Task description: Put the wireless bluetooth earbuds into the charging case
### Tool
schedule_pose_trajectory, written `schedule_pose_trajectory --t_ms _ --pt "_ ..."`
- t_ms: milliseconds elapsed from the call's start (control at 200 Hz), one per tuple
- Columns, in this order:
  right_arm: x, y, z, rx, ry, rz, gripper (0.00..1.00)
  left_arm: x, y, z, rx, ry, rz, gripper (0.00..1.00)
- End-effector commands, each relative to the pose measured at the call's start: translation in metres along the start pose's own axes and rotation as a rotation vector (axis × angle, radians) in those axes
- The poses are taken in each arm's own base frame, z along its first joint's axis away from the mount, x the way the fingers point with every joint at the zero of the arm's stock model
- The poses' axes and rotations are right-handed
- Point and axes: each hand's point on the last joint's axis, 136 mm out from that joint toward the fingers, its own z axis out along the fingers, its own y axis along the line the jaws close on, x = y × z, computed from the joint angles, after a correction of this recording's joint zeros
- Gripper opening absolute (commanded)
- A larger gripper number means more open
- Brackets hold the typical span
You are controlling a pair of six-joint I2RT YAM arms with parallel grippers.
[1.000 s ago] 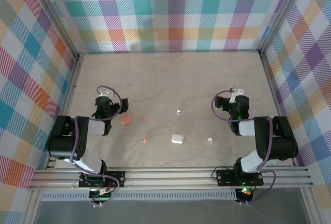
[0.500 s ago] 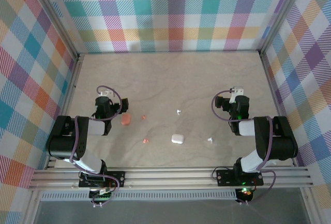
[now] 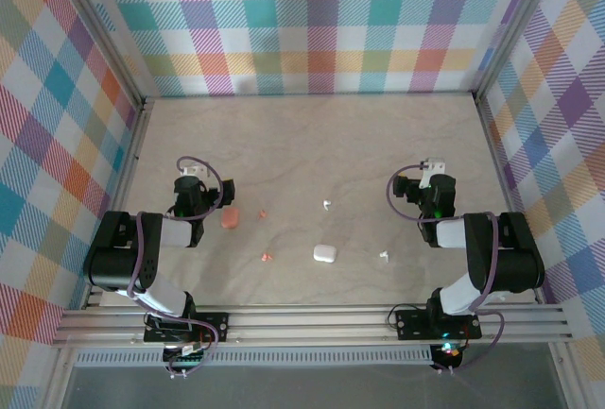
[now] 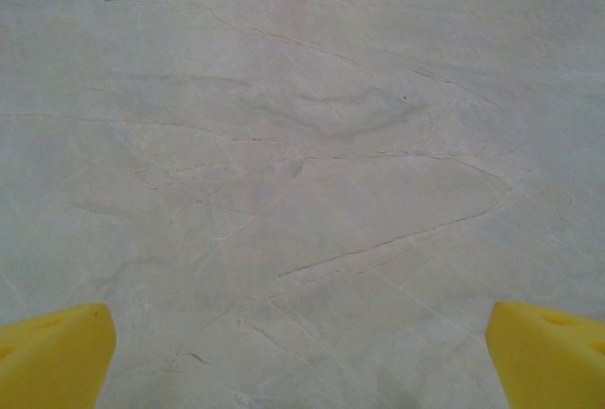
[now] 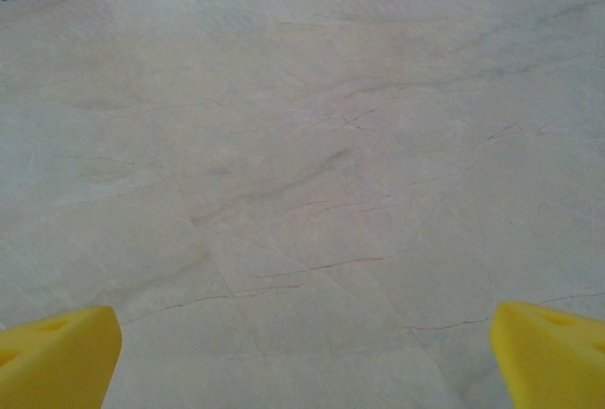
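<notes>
From above: the pale, veined table (image 3: 312,144) stands inside plaid walls (image 3: 321,22). A pebble-smooth pink case (image 3: 230,218) lies just beside the left arm (image 3: 170,231); a white case (image 3: 324,253) sits toward the middle. Loose around them, in plain sight: one salmon earbud (image 3: 263,213), another salmon earbud (image 3: 267,257), one white earbud (image 3: 326,205), another white earbud (image 3: 384,255). Left wrist: yellow wedge left fingers (image 4: 57,357) spread wide over bare table. Right wrist: right fingers (image 5: 57,348) equally spread, a strip of wall beyond.
</notes>
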Motion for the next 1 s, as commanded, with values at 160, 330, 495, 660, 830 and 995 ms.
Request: schedule_pose_trajectory --t_ms 160,330,495,660,830,995 --pt "-0.018 0.003 0.003 -0.017 -0.052 -0.008 1.00 -0.017 -0.003 0.001 0.018 -0.052 0.009 1.00" --pt "-0.018 0.004 0.002 -0.019 -0.052 -0.008 1.00 -0.017 -0.003 0.001 0.018 -0.047 0.009 1.00" --pt "-0.026 0.008 -0.001 -0.039 -0.051 -0.016 1.00 -0.039 -0.003 -0.003 -0.006 0.034 -0.006 1.00" --pt "-0.052 0.018 -0.023 -0.092 -0.039 -0.032 0.99 -0.079 -0.017 -0.029 0.055 0.059 -0.055 0.99" --pt "-0.076 0.014 -0.052 -0.022 0.199 0.215 0.87 -0.084 -0.042 -0.057 0.162 0.268 -0.113 0.82" --pt "-0.054 0.062 -0.083 -0.201 0.500 0.282 0.75 -0.044 -0.076 -0.092 0.217 0.506 -0.221 0.70"
